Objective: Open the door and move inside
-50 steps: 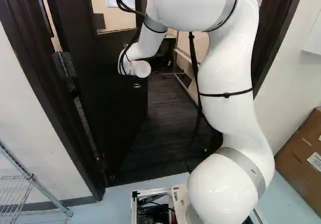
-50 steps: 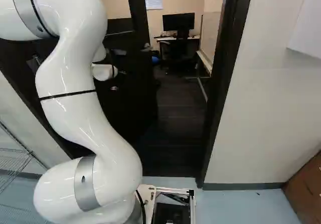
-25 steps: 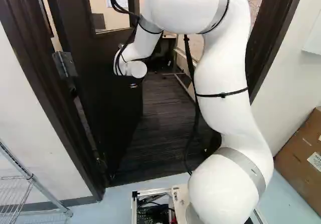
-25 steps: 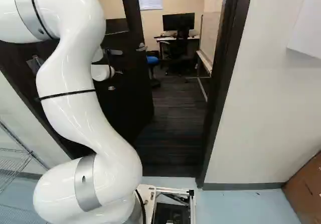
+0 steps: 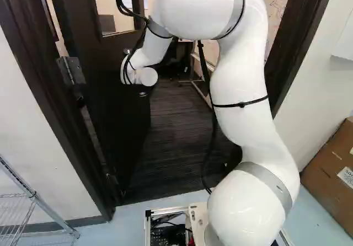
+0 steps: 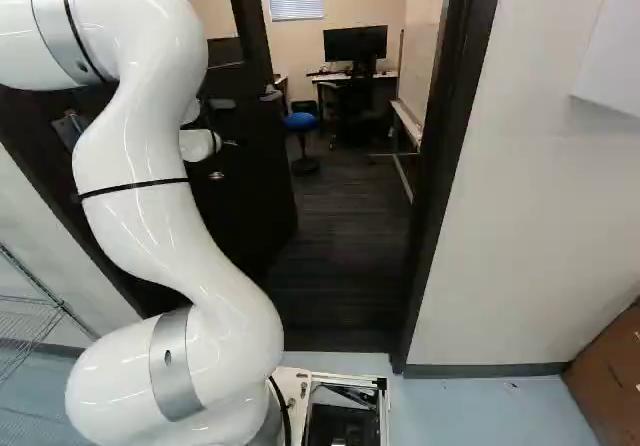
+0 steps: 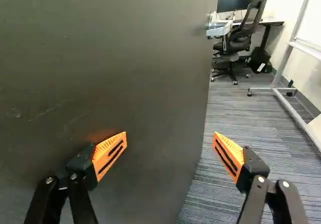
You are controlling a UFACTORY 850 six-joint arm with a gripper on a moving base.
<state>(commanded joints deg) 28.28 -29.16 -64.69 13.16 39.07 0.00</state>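
The door [image 5: 118,124] is open into the room, at nine o'clock in the left base view, its hinge [image 5: 71,70] on that side at ten o'clock. A carpeted floor [image 5: 176,146] shows through the doorway beside it. In the wrist view the dark door face fills the sector from nine to twelve o'clock of the gripper [image 7: 170,139], and the metal handle [image 7: 218,30] sits on the door's edge at one o'clock, ahead of the claw and apart from it. The two fingers are spread wide with nothing pinched between them. One orange pad [image 7: 110,153] is close by the door face; whether they touch I cannot tell. The other is out past the door's edge, over the carpet.

The white arm [image 5: 242,102] rises from five o'clock in the left base view and bends over towards the door at eleven. Beyond the doorway, an office chair [image 7: 246,33] is at one o'clock of the gripper, and a wheeled whiteboard stand [image 7: 281,78] at two. In the right base view a monitor [image 6: 355,44] is near twelve, a blue stool [image 6: 300,122] below it. On the near side, a cardboard box [image 5: 333,174] is at four o'clock in the left base view, and a wire shelf [image 5: 36,196] at eight.
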